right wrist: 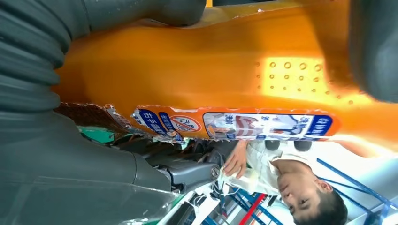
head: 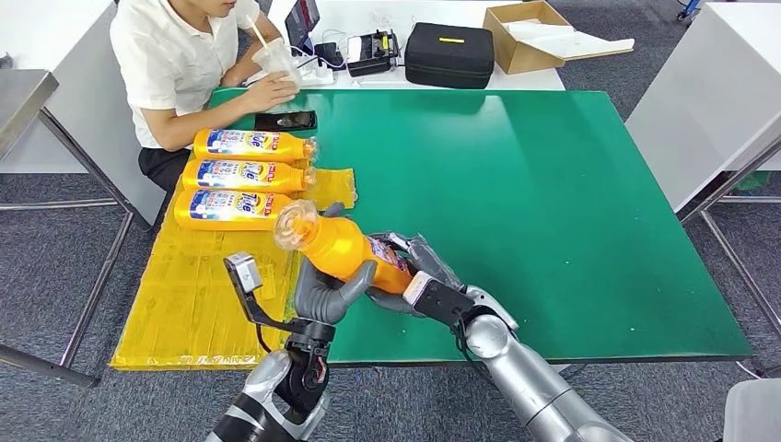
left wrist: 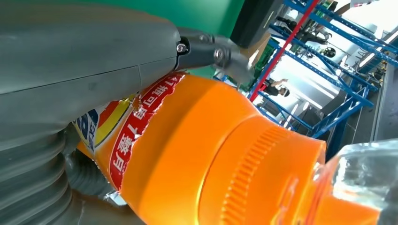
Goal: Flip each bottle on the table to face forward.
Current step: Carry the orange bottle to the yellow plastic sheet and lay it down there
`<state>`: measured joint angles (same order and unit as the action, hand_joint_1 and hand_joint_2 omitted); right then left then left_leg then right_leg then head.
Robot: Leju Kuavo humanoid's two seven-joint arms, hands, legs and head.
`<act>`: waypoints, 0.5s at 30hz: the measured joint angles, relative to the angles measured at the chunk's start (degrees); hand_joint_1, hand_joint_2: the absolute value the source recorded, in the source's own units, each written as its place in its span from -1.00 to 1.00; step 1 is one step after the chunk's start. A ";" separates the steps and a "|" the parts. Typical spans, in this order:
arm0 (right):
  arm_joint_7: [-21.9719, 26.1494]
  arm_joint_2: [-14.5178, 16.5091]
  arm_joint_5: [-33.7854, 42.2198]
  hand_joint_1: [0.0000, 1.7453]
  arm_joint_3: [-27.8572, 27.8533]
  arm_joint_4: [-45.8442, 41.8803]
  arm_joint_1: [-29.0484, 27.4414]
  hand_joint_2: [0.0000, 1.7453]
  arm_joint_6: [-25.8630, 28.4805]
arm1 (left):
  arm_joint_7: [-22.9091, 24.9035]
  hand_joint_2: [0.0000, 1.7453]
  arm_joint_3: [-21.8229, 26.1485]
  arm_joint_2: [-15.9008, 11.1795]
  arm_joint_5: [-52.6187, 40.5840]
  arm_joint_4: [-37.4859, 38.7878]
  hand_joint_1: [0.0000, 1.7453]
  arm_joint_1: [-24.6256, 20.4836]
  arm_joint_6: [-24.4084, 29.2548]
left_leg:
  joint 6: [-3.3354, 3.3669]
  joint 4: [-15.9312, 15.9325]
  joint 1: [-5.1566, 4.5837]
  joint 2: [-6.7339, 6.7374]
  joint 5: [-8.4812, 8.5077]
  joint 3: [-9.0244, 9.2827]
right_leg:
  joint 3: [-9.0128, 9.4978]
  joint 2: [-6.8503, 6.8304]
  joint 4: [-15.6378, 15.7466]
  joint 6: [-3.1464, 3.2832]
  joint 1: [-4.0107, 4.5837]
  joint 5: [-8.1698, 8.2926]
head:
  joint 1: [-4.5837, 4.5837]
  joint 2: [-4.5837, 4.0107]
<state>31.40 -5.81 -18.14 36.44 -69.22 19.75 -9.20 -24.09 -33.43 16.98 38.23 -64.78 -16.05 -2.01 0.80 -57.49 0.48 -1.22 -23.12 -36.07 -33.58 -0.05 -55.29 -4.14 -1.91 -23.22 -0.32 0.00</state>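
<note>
Item: orange bottle [head: 345, 249], raised above the green tabletop [head: 553, 212], clear cap tilted toward the yellow mat [head: 184, 295]. Holders: left robot hand [head: 330, 293] cupping the neck end from beneath; right robot hand [head: 419, 276] wrapped round the base. Three bottles [head: 244, 175] lie on the mat, labels up. Handling: roll it until the front label faces up, keep the left grip firm, then lay it beside the row.
</note>
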 joint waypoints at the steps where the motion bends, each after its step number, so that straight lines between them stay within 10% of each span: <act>1: -0.01 0.02 0.00 -0.41 0.04 0.00 0.04 1.00 0.00 | 0.09 1.00 0.19 0.00 0.28 0.00 1.00 0.00 -0.22 | 0.00 0.00 0.00 0.00 0.00 0.00 | 0.00 0.00 0.00 0.00 0.00 0.00 | -0.01 0.00; 3: -0.08 0.06 0.00 -0.78 0.15 0.00 0.11 1.00 0.00 | 0.16 1.00 0.53 0.00 0.67 0.00 1.00 0.00 -0.49 | 0.00 0.00 0.00 0.00 0.00 0.00 | 0.00 0.00 0.00 0.00 0.00 0.00 | -0.01 0.00; 8: -0.28 0.32 -0.03 -1.00 0.42 0.00 0.18 1.00 0.03 | 0.16 1.00 1.06 0.00 1.30 0.00 1.00 0.01 -0.63 | 0.00 0.00 0.00 0.00 0.00 0.00 | -0.01 0.00 0.00 0.00 0.00 0.00 | -0.01 0.00; 15: -0.97 0.67 -1.69 -1.00 0.80 0.01 0.18 1.00 2.52 | 0.70 1.00 1.60 0.00 1.78 0.03 1.00 -0.01 0.16 | 0.00 0.00 0.00 0.00 0.00 -0.01 | -0.01 0.00 0.00 0.00 0.00 0.00 | -0.01 0.00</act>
<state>30.44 -5.14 -19.83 37.23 -69.22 19.93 -6.68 -23.39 -31.83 16.98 40.00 -64.76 -16.06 -1.85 0.80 -57.49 0.48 -1.22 -23.12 -36.07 -33.59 -0.05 -55.29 -4.14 -1.91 -23.23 -0.32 0.00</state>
